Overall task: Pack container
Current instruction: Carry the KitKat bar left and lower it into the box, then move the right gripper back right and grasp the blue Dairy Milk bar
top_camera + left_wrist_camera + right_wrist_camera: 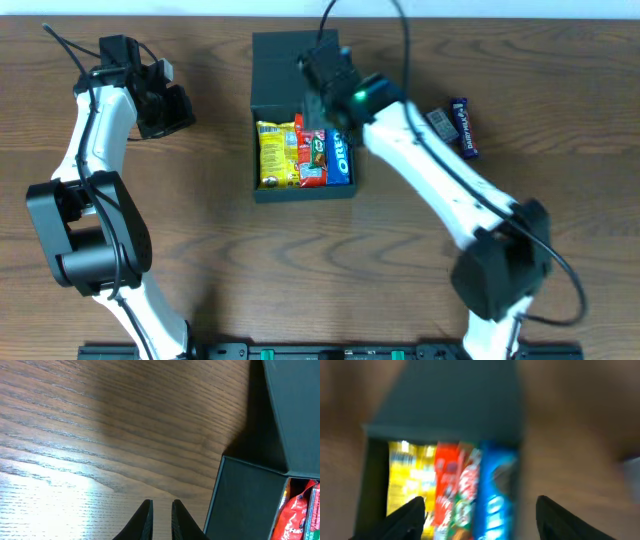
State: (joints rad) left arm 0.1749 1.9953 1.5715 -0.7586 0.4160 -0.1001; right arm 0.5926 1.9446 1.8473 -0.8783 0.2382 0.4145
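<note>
On the table (200, 240), container (300, 193) lies lengthwise left-to-right.

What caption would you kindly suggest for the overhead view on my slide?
Right gripper open above the container of snack packets; two more snacks lie on the table.

Brown wooden table (230, 260), dark container (285, 65) centre-back, purple chocolate bar (464, 130) right
</note>
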